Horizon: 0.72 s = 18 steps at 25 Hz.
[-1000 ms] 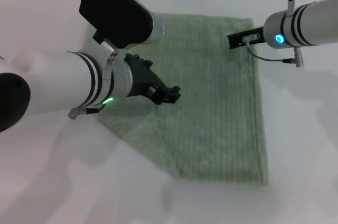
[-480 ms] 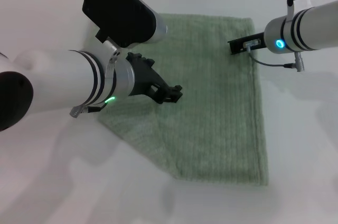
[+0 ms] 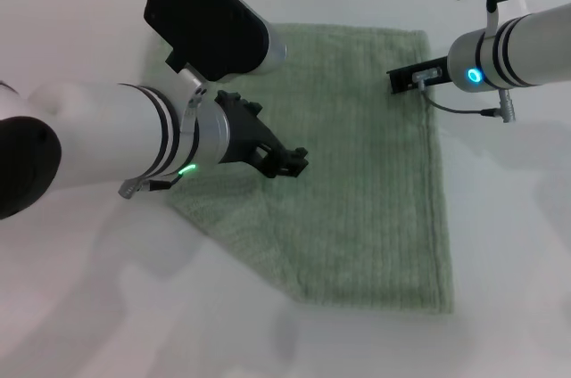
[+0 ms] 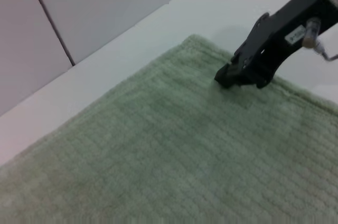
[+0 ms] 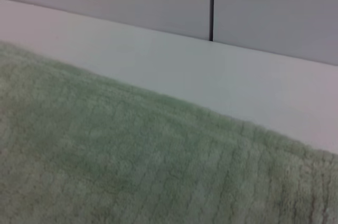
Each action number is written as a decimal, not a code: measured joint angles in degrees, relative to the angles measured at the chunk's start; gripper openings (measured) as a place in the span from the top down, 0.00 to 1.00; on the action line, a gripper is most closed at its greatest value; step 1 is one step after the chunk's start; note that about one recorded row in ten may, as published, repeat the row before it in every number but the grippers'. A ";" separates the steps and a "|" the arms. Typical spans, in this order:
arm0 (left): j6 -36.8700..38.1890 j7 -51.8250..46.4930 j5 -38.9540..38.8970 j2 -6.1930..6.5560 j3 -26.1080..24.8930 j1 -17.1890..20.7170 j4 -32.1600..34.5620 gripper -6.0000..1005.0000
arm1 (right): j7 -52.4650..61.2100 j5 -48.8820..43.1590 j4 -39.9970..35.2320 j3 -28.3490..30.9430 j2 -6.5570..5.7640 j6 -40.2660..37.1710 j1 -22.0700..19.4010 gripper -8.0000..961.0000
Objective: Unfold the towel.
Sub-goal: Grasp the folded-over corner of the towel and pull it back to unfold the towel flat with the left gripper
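Towel (image 3: pixel 357 173), pale sage green, lies with its near left corner folded over on our white table (image 3: pixel 71 307). Our left gripper (image 3: pixel 287 162) is over the towel's middle-left area; we cannot tell whether its fingers are open or hold anything. Our right gripper (image 3: pixel 399 80) sits at the towel's far right corner; we cannot tell whether its fingers grip the cloth.

Pale sage-green towel (image 3: pixel 375 173), finely ribbed, on a white table (image 3: pixel 517 244).

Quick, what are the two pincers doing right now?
Left pincer: over the towel, cannot tell.
Right pincer: at the towel's far right corner, cannot tell.
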 joint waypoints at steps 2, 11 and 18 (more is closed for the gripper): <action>0.00 0.00 0.45 0.00 0.07 -0.42 0.58 0.21 | 0.00 -0.06 0.11 0.18 -0.01 0.12 0.06 0.99; 0.05 -1.14 2.72 -0.10 -0.06 -1.98 3.37 0.21 | 0.00 -0.13 0.12 0.02 -0.08 0.63 0.13 0.99; 4.83 -2.16 4.86 -0.18 0.02 -6.94 13.18 0.21 | 0.04 -0.28 0.31 0.18 -0.09 1.06 0.12 0.99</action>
